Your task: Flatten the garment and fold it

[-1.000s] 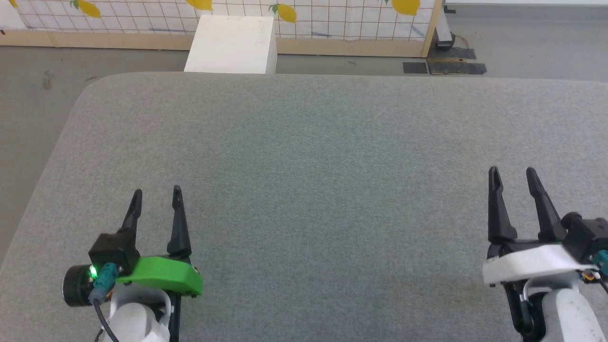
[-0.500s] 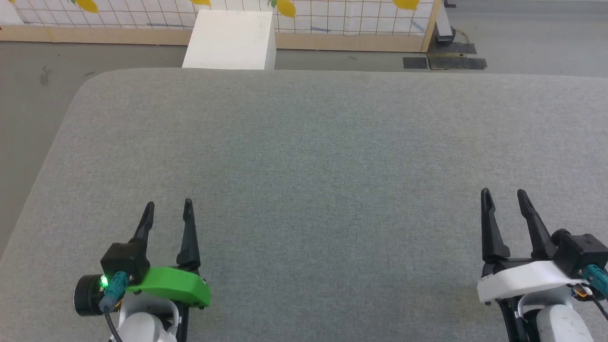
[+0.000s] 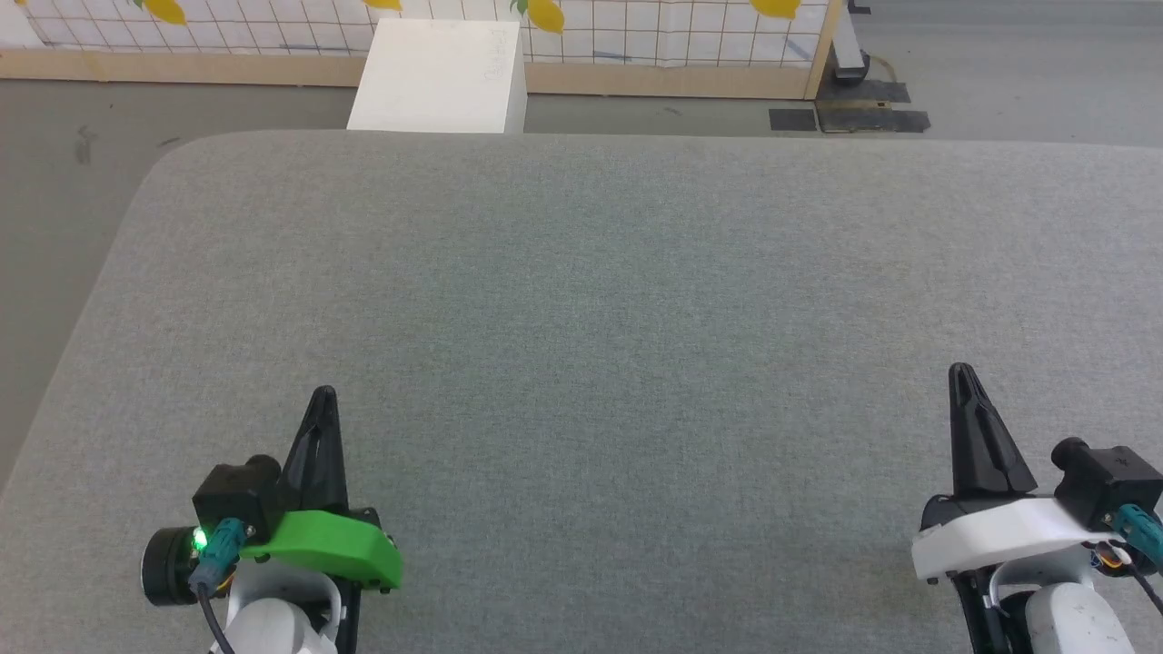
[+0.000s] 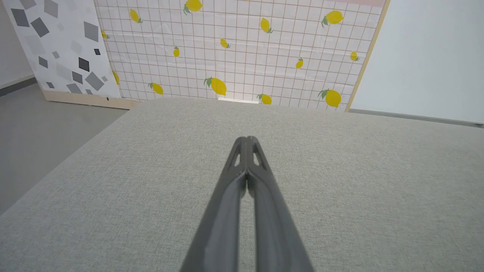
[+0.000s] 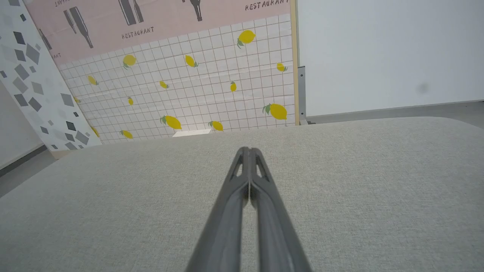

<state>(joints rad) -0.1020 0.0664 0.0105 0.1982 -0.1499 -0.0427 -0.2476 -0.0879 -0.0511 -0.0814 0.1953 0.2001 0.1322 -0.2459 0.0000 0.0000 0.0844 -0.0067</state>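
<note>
Desk [image 3: 581, 318]: grey fabric top, rounded far corners
Lemon-print grid panel [image 3: 636, 36]: stands beyond the desk's far edge
White box [image 3: 436, 77]: between panel and desk
Left tool [image 3: 323, 400]: fingers pressed together, tips meeting, above near-left desk
Right tool [image 3: 963, 374]: fingers pressed together, near-right

Two end effectors: left [image 3: 323, 393], right [image 3: 961, 371]; one table [image 3: 581, 272]; one white box [image 3: 436, 73].

Matt grey woven cloth covers the table [image 3: 581, 300]; beyond the table we see a smooth matt white box [image 3: 436, 77] and a wooden rail [image 3: 654, 84]; the fingers [image 4: 223, 226] of the left gripper [image 4: 246, 139] are faintly glossy dark plastic.
</note>
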